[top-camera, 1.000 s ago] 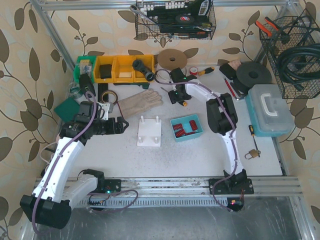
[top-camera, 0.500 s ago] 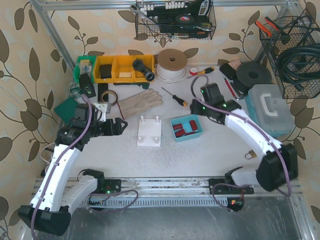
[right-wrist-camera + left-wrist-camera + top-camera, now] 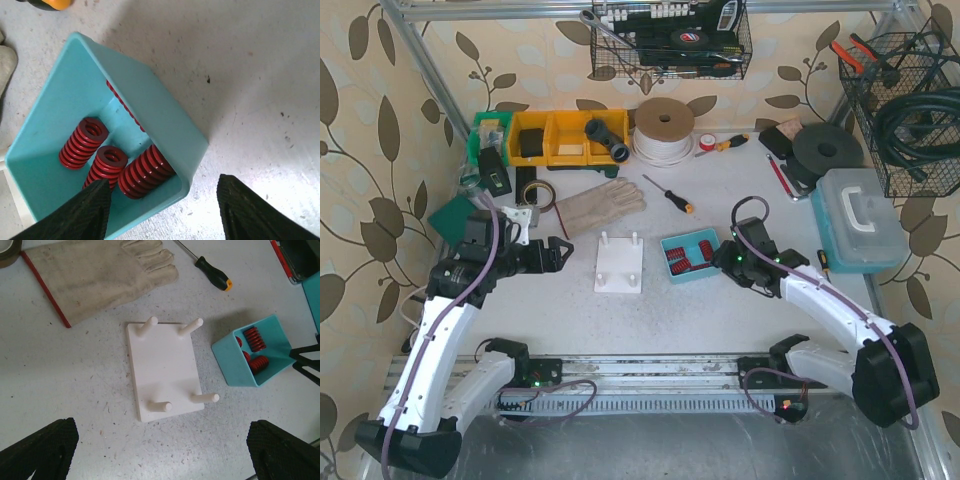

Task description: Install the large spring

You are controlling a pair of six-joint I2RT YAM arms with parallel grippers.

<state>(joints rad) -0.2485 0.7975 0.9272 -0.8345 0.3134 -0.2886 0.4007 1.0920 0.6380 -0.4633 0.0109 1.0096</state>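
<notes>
**Right arm poised to pick the large spring from the bin**

Both grippers were empty, the left wide open and the right partly open. The left gripper (image 3: pixel 160 450) hung before the white peg board (image 3: pixel 162 370), and the right gripper (image 3: pixel 160 210) hung over a corner of the teal bin (image 3: pixel 165 115). The step seemed to be the pick. The large spring (image 3: pixel 145 172) lay on its side in the bin, its long axis along the wall, beside three other red springs (image 3: pixel 82 142). Next, the fingers probably had to descend across the coil, then turn it upright for a peg.
</notes>
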